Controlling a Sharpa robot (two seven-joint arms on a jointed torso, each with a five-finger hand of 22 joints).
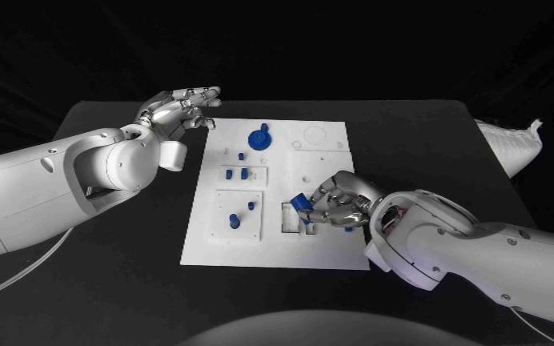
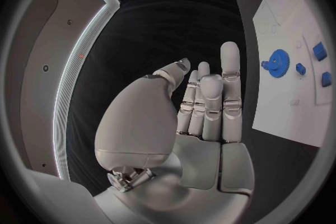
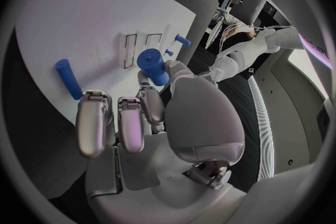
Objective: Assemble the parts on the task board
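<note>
The white task board (image 1: 318,246) lies in the middle of the black table. My right hand (image 1: 337,206) hovers over the board's near right part and pinches a blue part (image 1: 301,205) (image 3: 153,65) at its fingertips, just above two rectangular slots (image 1: 293,219) (image 3: 131,49). Beside its fingers a blue cylinder (image 3: 68,78) lies on the board. A blue gear (image 1: 260,137) (image 2: 279,61) sits at the far end. Small blue pegs (image 1: 238,174) stand in the left panels. My left hand (image 1: 180,110) (image 2: 203,106) is open with straight fingers, off the board's far left corner, holding nothing.
A white bag (image 1: 515,146) lies at the table's right edge. More small blue parts (image 1: 234,220) (image 2: 319,50) stand on the board's left side. Bare black table (image 1: 127,258) surrounds the board on both sides.
</note>
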